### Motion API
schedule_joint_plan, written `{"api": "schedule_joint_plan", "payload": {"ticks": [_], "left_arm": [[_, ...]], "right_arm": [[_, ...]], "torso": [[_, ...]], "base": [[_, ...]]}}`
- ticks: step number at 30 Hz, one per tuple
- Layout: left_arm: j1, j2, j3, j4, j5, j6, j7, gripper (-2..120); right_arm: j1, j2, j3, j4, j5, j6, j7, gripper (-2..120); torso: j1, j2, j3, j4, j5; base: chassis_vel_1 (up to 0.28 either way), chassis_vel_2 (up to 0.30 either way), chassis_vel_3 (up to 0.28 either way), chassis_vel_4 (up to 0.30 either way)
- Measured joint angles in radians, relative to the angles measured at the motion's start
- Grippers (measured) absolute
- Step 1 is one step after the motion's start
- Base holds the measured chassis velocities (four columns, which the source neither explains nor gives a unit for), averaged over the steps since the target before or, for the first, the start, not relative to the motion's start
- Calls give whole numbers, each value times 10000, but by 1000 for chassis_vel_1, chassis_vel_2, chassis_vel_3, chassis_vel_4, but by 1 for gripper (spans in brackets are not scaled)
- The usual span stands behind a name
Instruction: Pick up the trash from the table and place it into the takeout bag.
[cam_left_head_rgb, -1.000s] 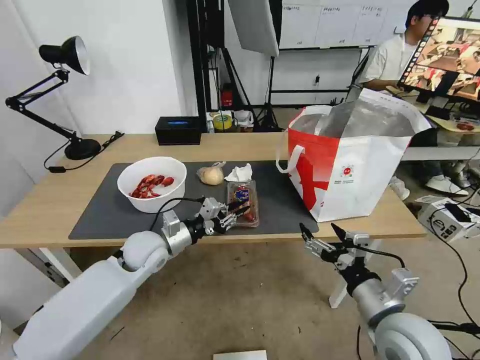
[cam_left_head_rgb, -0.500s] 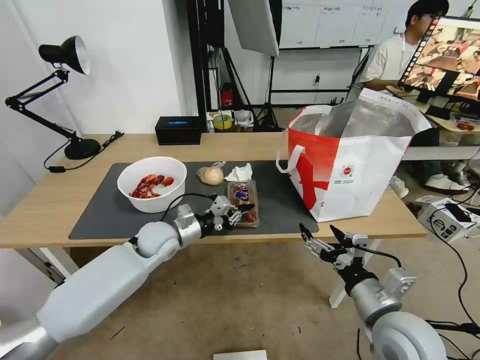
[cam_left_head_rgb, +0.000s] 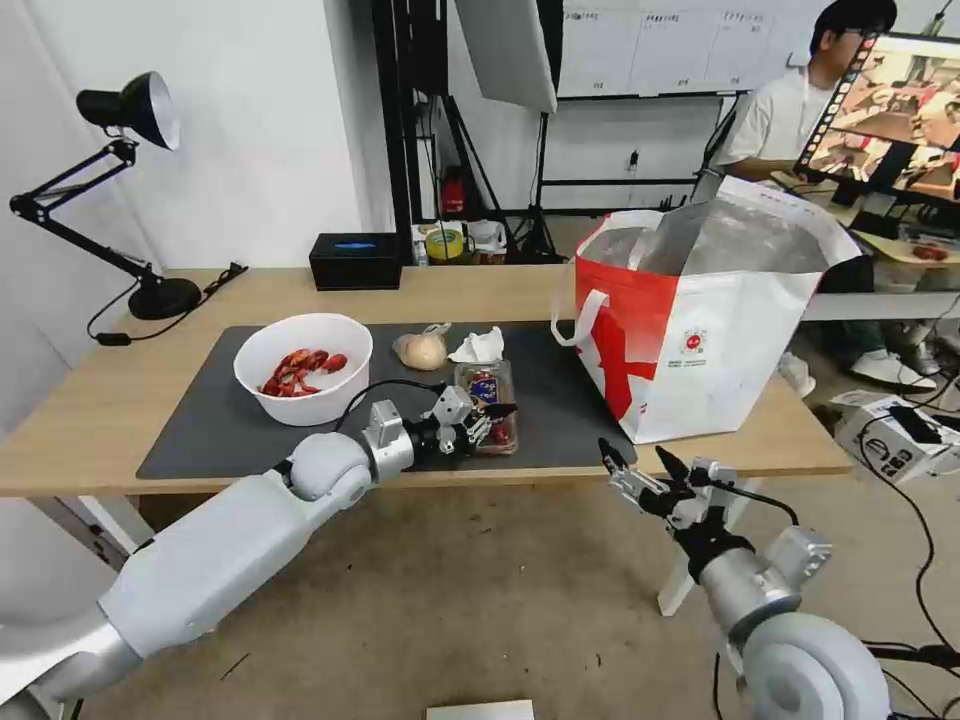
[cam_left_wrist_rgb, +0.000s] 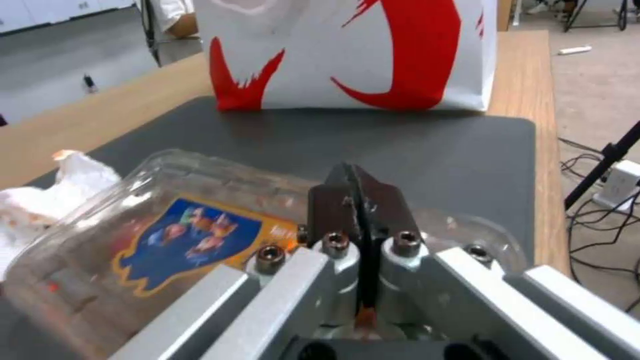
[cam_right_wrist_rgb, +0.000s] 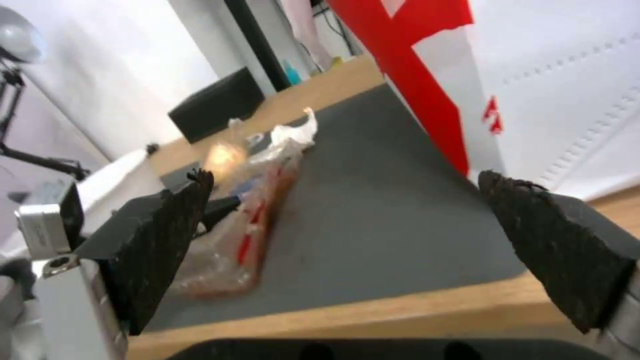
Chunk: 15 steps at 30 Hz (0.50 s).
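You have bare dark grey mat (cam_left_head_rgb: 560, 400) between the clear plastic tray (cam_left_head_rgb: 488, 392) and the boxy red-and-white bag (cam_left_head_rgb: 700, 340); the bag's tall wall blocks passage rightward.

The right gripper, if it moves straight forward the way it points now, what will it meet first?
Probably the takeout bag: the open right gripper hangs higher than the table edge, with the dark mat beyond. The takeout bag stands slightly right of the gripper's middle line, though depth is uncertain.

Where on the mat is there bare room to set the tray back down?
Bare mat lies between the clear tray and the takeout bag, and before the white bowl. It is crowded behind the tray, where the tissue and bagged lump sit. The left gripper is at the tray.
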<state>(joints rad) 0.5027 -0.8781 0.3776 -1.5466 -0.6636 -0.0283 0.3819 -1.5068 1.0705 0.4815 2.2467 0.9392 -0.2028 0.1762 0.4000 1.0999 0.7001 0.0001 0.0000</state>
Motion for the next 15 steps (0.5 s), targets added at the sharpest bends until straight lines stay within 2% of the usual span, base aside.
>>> {"api": "schedule_joint_plan", "payload": {"ticks": [15], "left_arm": [[450,446,-311,-410,15,-134,-15,0]], "right_arm": [[2024,-76,-958,-763,2924,169,913,100]], "torso": [[0,1,0,-1,-1]], "base": [[0,0,0,0]]}}
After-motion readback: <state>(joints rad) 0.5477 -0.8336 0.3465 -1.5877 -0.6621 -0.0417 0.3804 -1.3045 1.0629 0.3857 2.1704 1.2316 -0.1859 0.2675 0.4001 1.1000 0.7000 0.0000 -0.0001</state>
